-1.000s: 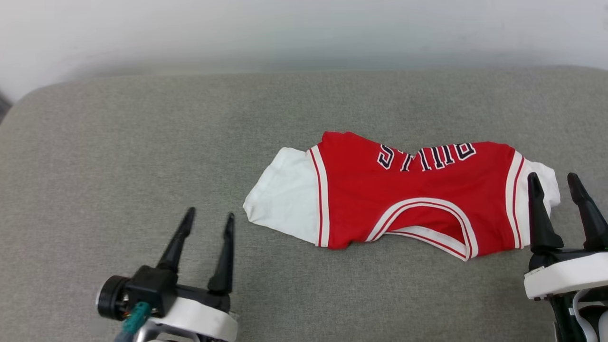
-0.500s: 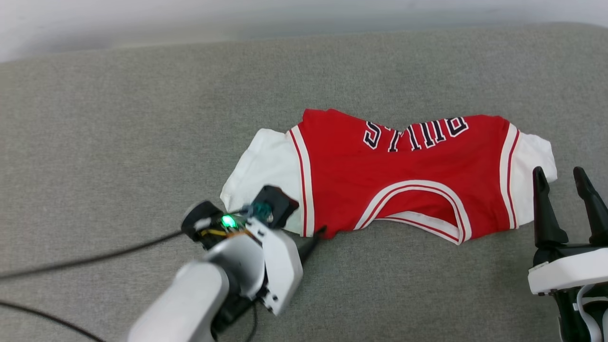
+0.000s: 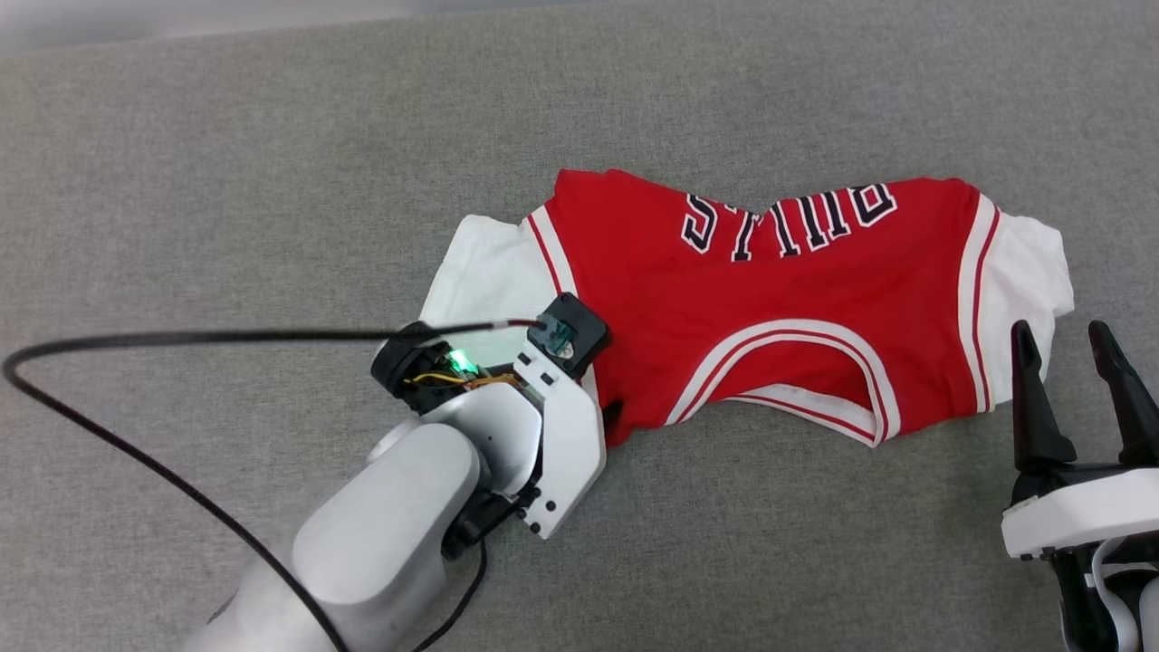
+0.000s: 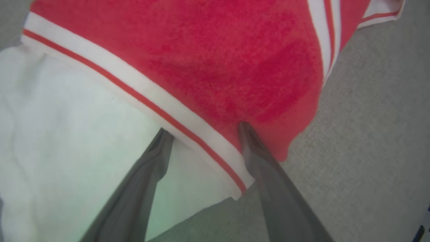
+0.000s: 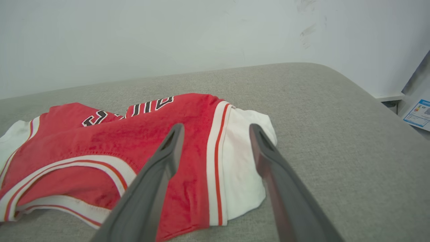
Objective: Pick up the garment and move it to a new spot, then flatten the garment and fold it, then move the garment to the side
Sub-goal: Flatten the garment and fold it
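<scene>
- The garment (image 3: pixel 770 308) lies on the grey cushion (image 3: pixel 272 181), right of the middle. It is partly flat, with the chest letters at the far side, the neckline at the near side and one white sleeve at each end.
- One second ago the left gripper (image 4: pixel 203 127) waited at the near left with its fingers spread, well apart from the cloth. Now its arm has reached over the near corner of the left sleeve (image 3: pixel 480 272). A black cable (image 3: pixel 181 340) trails behind it across the cushion.
- In the left wrist view the two fingers are moderately apart and hold nothing. One tip rests on the white sleeve and the other on the red body, with the striped trim (image 4: pixel 141 97) running between them.
- The right gripper (image 3: pixel 1059 328) has stayed at the near right, its fingers apart and empty. It is just beside the right sleeve (image 3: pixel 1037 263) and does not touch it.
- The head camera has tilted down in this time, so the garment sits differently in the picture. Its shape looks the same, so I judge it has not been moved yet.
- For the task this means the first step, the pick up, is only starting. The left fingers are placed to pinch the seam, but they have not closed.
- I think the next move is to close on the trim and lift. Held by one corner only, the cloth may hang and bunch, so the right gripper may need to take the other sleeve.
</scene>
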